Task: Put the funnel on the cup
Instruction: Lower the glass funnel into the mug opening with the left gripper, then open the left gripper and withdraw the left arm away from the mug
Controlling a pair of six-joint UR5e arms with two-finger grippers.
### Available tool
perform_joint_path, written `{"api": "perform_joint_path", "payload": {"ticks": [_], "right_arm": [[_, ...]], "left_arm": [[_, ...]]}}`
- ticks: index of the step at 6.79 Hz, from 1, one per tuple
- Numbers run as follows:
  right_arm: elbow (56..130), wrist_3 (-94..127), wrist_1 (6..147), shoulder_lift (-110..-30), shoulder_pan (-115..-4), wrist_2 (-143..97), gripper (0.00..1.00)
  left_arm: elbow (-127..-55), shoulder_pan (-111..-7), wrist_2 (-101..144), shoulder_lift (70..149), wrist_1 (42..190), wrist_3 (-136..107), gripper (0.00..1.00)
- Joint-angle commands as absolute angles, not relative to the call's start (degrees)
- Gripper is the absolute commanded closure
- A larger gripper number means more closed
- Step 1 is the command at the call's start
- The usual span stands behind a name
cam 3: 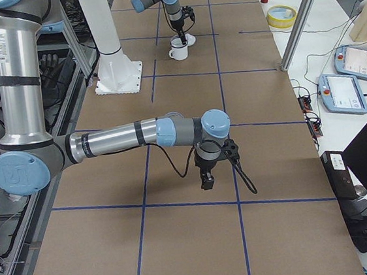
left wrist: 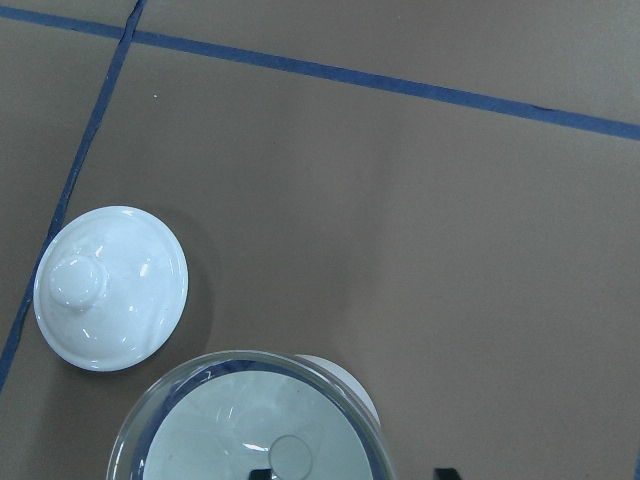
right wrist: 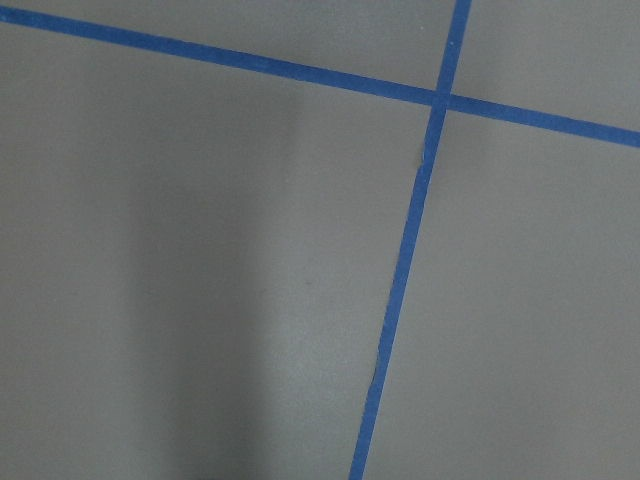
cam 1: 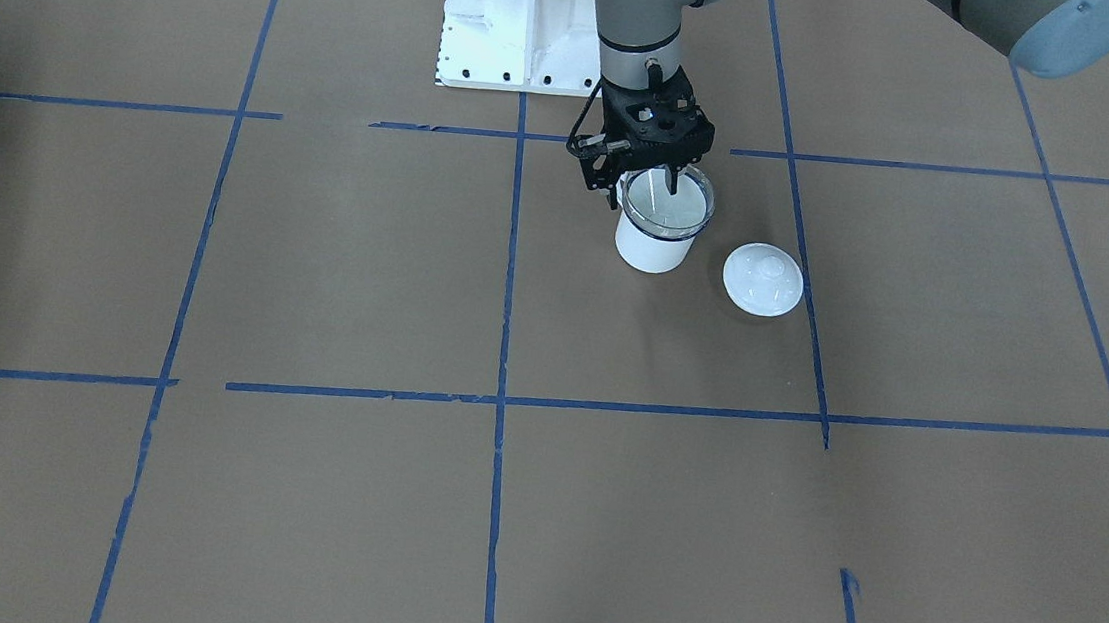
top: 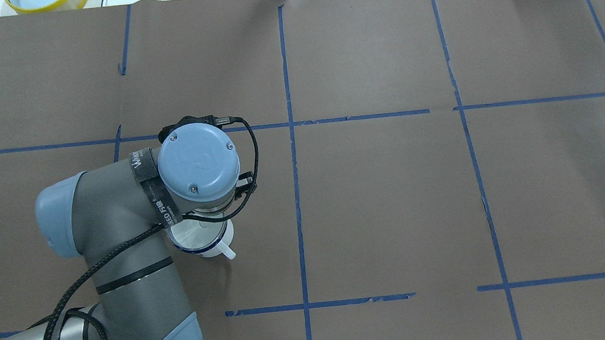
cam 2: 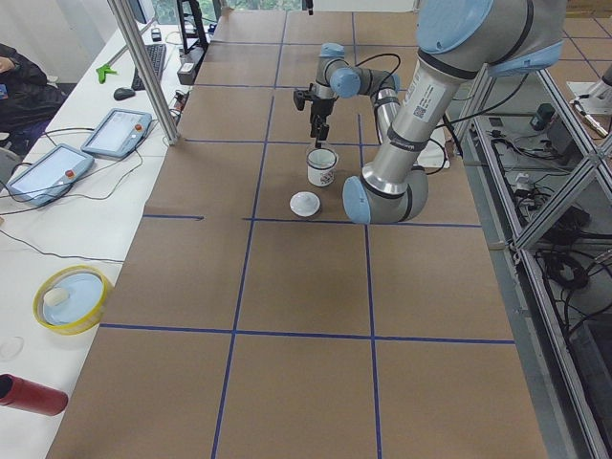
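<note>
The cup (cam 1: 655, 247), a white enamel mug with a dark blue rim, stands on the brown table. The clear funnel (cam 1: 669, 203) sits in its mouth, with its rim resting on the cup's rim. My left gripper (cam 1: 643, 191) hangs at a slight tilt over the funnel's near edge. In the left wrist view the gripper (left wrist: 355, 472) is open, with one fingertip over the funnel (left wrist: 250, 420) and the other outside its rim. In the overhead view the wrist hides most of the cup (top: 211, 246). My right gripper (cam 3: 206, 180) hovers over bare table far away; I cannot tell its state.
A round white domed lid (cam 1: 763, 280) with a knob lies on the table just beside the cup, also in the left wrist view (left wrist: 110, 287). Blue tape lines cross the brown paper. The white robot base plate (cam 1: 520, 17) stands behind the cup.
</note>
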State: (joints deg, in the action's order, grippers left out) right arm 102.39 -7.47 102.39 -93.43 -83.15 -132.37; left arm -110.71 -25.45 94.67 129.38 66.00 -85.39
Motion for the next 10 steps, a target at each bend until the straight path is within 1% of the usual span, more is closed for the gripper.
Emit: {"api": "perform_joint_path", "payload": {"ticks": [1,2,3,4,5,7,8,9,10], "right_arm": [[102.4,-7.5,102.4,-93.4,-83.1,-132.4,0.0],[102.4,-7.5,102.4,-93.4,-83.1,-132.4,0.0],[102.4,-7.5,102.4,-93.4,-83.1,-132.4,0.0],[102.4,-7.5,102.4,-93.4,-83.1,-132.4,0.0],[102.4,-7.5,102.4,-93.4,-83.1,-132.4,0.0],[102.4,-7.5,102.4,-93.4,-83.1,-132.4,0.0],[102.3,-7.5,102.4,-93.4,-83.1,-132.4,0.0],[102.3,-7.5,102.5,-93.4,-83.1,-132.4,0.0],[102.4,-7.5,102.4,-93.4,-83.1,-132.4,0.0]], "left_arm": [[-113.3,-25.3,94.3,129.5,66.0,-85.3,0.0],[-117.3,-26.4,94.7,129.4,66.0,-84.6,0.0],[-119.3,-29.8,95.1,129.3,66.1,-83.8,0.0],[-120.1,-34.1,97.1,129.2,66.2,-77.2,0.0],[-120.1,-39.1,101.6,128.9,67.5,-71.4,0.0],[-120.0,-50.0,110.9,121.5,72.9,-57.8,0.0],[-119.7,-54.0,112.4,118.8,73.2,-52.0,0.0],[-118.4,-61.2,116.0,116.4,73.2,-44.1,0.0],[-114.7,-69.7,122.3,113.6,73.2,-29.2,0.0]]}}
